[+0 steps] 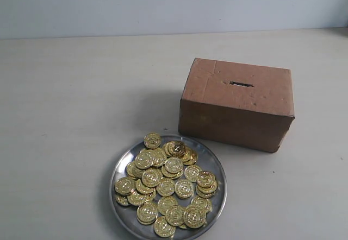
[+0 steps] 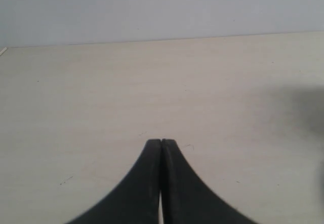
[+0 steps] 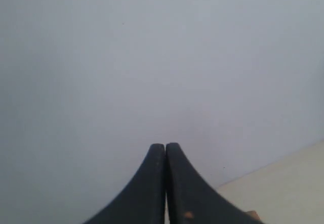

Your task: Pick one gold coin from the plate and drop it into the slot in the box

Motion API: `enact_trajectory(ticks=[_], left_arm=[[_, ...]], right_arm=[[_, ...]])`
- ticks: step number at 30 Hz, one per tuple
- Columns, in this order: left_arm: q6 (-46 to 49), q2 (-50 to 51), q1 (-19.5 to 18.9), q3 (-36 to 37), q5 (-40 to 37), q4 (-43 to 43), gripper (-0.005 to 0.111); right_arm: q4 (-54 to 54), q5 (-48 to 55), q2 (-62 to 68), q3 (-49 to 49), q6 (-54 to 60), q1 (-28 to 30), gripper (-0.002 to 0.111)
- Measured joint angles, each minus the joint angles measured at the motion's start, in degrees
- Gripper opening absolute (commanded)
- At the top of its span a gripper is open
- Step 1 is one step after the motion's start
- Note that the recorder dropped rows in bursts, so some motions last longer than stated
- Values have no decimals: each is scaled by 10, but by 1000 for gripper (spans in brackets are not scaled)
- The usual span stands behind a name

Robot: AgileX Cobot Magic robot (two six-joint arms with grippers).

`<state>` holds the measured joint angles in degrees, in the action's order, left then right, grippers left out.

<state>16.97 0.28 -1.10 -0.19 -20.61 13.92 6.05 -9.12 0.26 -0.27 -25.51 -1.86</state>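
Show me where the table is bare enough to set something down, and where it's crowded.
Widest bare tabletop: left of the box and behind the plate. A strip runs behind the box; a smaller patch sits right of the plate, before the box. Crowded: the plate, heaped with gold coins, close to the box.

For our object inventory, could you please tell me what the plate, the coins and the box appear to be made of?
The plate looks like polished metal: silvery, mirror-like rim. The coins look gold-coloured and glossy, metal or plated plastic, I cannot tell which. The box looks like matte brown cardboard, creased and scuffed.
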Motion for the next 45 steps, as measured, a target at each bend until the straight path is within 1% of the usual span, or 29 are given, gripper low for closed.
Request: enact_trajectory(ticks=[1,3,5,6,9,10,16,19,23,30,37,39,41,45], left_arm=[[0,0,0,0,0,0,0],[0,0,0,0,0,0,0],[0,0,0,0,0,0,0],[0,0,0,0,0,0,0],[0,0,0,0,0,0,0],[0,0,0,0,0,0,0],[0,0,0,0,0,0,0],[0,0,0,0,0,0,0],[0,0,0,0,0,0,0],[0,0,0,0,0,0,0],[0,0,0,0,0,0,0],[0,0,0,0,0,0,0],[0,0,0,0,0,0,0],[0,0,0,0,-1,0,0]], right_arm=[[-11,5,0,-3,-16,-1,0],[-64,48,0,-45,-43,-14,0],[-93,119,2,-105,-44,-32,0],[-98,177,16,-151,-8,-46,0],[-78,275,57,-226,105,-66,0],[-43,320,88,-273,194,-75,0],[150,415,218,-394,483,-80,0],[225,470,289,-452,569,-80,0],[260,533,388,-517,607,-80,0],[276,631,571,-624,613,-80,0],[302,652,713,-641,636,-85,0],[299,652,748,-642,641,-95,0],[285,652,786,-643,646,-118,0],[217,653,855,-643,649,-175,0]])
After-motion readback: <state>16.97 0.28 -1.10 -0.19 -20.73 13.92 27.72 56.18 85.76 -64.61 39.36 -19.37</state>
